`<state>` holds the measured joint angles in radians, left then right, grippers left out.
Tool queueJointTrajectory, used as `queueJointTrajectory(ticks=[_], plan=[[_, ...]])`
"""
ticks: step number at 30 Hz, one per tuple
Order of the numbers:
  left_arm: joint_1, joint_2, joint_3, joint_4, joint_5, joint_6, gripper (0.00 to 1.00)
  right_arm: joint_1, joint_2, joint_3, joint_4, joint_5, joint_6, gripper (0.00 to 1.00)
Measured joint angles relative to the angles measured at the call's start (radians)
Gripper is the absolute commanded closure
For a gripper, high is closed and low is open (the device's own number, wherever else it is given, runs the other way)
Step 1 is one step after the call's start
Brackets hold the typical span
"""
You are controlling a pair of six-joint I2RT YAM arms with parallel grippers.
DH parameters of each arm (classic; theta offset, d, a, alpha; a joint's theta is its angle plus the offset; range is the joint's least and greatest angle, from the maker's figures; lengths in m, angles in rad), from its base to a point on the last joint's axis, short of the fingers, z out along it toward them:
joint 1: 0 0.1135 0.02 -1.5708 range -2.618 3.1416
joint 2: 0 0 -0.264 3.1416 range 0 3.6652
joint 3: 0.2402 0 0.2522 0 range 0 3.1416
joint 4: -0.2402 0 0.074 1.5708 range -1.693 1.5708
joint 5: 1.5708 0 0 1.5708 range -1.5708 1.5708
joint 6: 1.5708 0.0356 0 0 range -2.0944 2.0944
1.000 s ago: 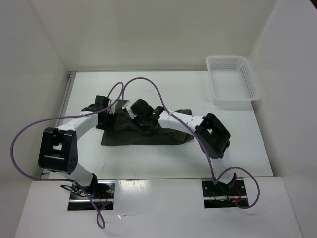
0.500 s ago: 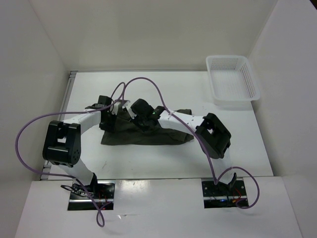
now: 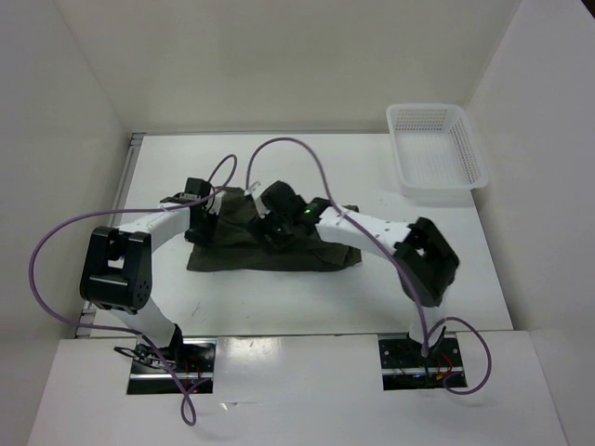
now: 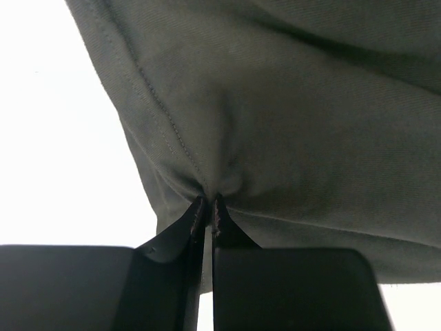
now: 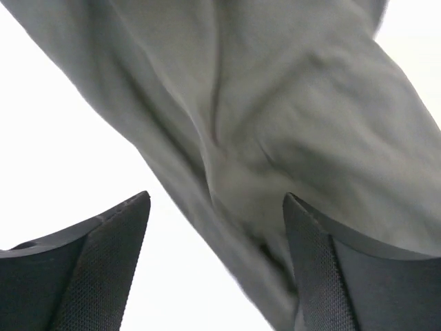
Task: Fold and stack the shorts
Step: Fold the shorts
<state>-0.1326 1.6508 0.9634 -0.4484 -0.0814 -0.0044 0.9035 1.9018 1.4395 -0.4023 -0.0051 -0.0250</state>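
One pinch only: left end effector clamps the shorts near an edge, right end effector (jaws apart) grips nothing. Lift slowly, cloth taut.

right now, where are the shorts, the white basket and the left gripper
shorts [image 3: 279,258], top external view, flat cloth near its front edge
white basket [image 3: 442,192], top external view, its near wall
left gripper [image 4: 208,205], left wrist view, between its fingertips pinched on cloth

Bright, even light overhead; soft shadows. Surface left of left claw blown white. Shorts beyond right claw blurred.
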Motion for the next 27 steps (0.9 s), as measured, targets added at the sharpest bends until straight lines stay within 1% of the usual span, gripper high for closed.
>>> queueJointTrajectory(ticks=[2,4,6,8,10,11,12,13,14,15,17,19,23,25,27], plan=[[0.0,-0.007,0.006,-0.01,-0.007,0.0,0.95,-0.035,-0.094,-0.06,0.002,-0.021,0.05,0.16],[0.0,-0.018,0.009,-0.018,-0.014,0.0,0.95,-0.104,-0.214,-0.132,0.025,-0.037,0.124,0.18],[0.0,-0.03,0.01,-0.026,-0.019,0.0,0.95,-0.216,-0.337,-0.195,0.045,-0.04,0.216,0.25],[0.0,-0.034,0.012,-0.031,-0.021,0.0,0.95,-0.338,-0.418,-0.241,0.059,-0.04,0.307,0.33],[0.0,-0.037,0.014,-0.039,-0.026,0.0,0.95,-0.459,-0.477,-0.297,0.061,-0.039,0.396,0.35],[0.0,-0.039,0.017,-0.045,-0.027,0.0,0.93,-0.502,-0.495,-0.328,0.058,-0.043,0.434,0.35],[0.0,-0.039,0.02,-0.051,-0.028,0.0,0.89,-0.531,-0.506,-0.361,0.053,-0.05,0.467,0.35],[0.0,-0.04,0.024,-0.055,-0.029,0.0,0.84,-0.547,-0.51,-0.391,0.044,-0.06,0.491,0.35],[0.0,-0.041,0.027,-0.058,-0.03,0.0,0.82,-0.55,-0.51,-0.42,0.039,-0.071,0.512,0.32],[0.0,-0.042,0.028,-0.06,-0.031,0.001,0.76,-0.548,-0.509,-0.448,0.027,-0.091,0.533,0.3],[0.0,-0.043,0.03,-0.064,-0.035,0.002,0.68,-0.541,-0.507,-0.49,0.01,-0.13,0.562,0.29],[0.0,-0.044,0.031,-0.069,-0.039,0.001,0.65,-0.539,-0.505,-0.515,0.005,-0.161,0.586,0.29],[0.0,-0.044,0.031,-0.074,-0.045,0.001,0.65,-0.539,-0.494,-0.52,0.013,-0.204,0.613,0.29],[0.0,-0.044,0.031,-0.074,-0.045,0.001,0.68,-0.539,-0.483,-0.52,0.019,-0.218,0.62,0.29],[0.0,-0.044,0.031,-0.075,-0.044,0.001,0.69,-0.539,-0.468,-0.52,0.024,-0.225,0.627,0.29]])
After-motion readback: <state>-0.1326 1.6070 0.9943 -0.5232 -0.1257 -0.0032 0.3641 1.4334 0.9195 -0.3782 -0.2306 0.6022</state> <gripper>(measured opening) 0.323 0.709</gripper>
